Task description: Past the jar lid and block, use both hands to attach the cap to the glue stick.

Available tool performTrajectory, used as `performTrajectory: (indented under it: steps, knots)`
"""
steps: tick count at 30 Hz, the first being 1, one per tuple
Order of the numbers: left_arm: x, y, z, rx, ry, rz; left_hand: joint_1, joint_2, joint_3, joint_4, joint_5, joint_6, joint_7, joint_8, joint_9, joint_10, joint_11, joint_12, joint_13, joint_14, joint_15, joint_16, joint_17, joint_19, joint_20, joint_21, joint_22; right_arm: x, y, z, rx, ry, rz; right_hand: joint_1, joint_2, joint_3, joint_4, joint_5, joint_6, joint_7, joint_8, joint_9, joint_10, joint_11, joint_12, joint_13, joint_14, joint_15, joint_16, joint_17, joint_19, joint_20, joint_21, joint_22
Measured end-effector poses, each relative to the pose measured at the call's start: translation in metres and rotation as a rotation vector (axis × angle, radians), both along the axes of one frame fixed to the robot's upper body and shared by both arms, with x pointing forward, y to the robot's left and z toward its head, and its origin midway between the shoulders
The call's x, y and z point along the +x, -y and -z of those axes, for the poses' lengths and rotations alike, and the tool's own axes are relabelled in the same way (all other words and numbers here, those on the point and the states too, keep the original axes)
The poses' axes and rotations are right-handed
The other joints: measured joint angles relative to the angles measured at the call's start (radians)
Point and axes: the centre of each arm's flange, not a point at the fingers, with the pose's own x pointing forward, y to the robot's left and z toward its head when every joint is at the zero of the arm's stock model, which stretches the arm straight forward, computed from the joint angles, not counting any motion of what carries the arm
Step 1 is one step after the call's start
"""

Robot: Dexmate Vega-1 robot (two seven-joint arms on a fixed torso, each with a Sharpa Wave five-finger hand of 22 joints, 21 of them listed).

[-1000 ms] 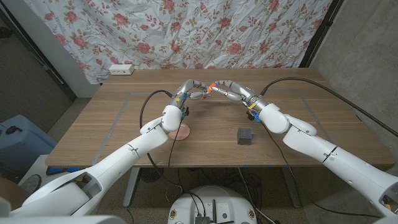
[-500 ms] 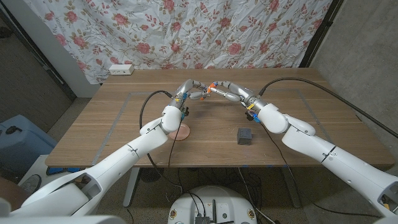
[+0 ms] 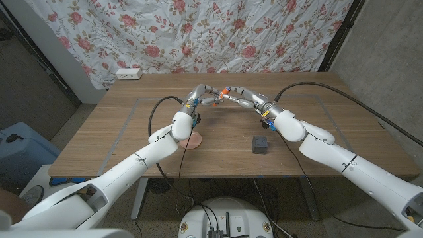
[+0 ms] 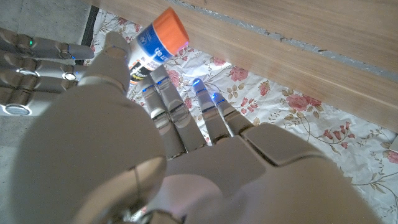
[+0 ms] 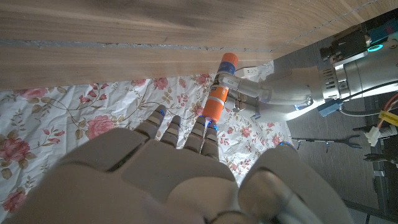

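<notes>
Head view, upper centre: my left hand [image 3: 200,97] grips the glue stick [image 5: 222,81], my right hand [image 3: 243,98] is open near the cap [image 5: 214,107]. Both meet end-on, cap in line with the stick's long axis.

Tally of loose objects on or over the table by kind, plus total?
Glue stick, capped, held in my left hand: 1
Jar lid, pink: 1
Block, dark grey: 1
Total: 3
</notes>
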Motion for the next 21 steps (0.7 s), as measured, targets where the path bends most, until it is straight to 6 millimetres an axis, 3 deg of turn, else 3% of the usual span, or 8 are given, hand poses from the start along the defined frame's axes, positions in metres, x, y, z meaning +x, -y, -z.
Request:
performTrajectory:
  steps: [13, 21]
  knots:
    - [-0.0004, 0.0011, -0.0003, 0.004, 0.0, 0.003, 0.0, 0.0, 0.0, 0.0, 0.003, 0.0, 0.0, 0.001, 0.0, 0.007, 0.007, 0.0, 0.0, 0.005, 0.003, 0.0, 0.0, 0.0, 0.0, 0.0, 0.0, -0.0011, -0.0017, 0.0005, -0.04, 0.009, 0.018, -0.013, 0.013, 0.0, 0.009, 0.0, 0.014, 0.004, 0.004, -0.002, 0.004, 0.004, 0.0, 0.0, -0.004, -0.004, 0.0, -0.001, 0.0, 0.0, 0.0, 0.0]
    - [-0.001, 0.0026, -0.0008, 0.008, 0.003, -0.003, 0.0, 0.0, 0.003, -0.003, 0.003, 0.021, 0.022, 0.002, 0.0, 0.036, 0.036, 0.011, 0.0, 0.039, -0.002, 0.012, 0.005, 0.017, -0.006, 0.0, 0.0, -0.0005, -0.0018, 0.0015, -0.061, 0.008, 0.033, -0.013, 0.013, 0.0, 0.009, 0.0, 0.016, 0.005, 0.002, -0.002, 0.006, 0.002, -0.001, 0.0, -0.004, -0.004, 0.0, -0.005, 0.0, 0.0, 0.0, 0.0]
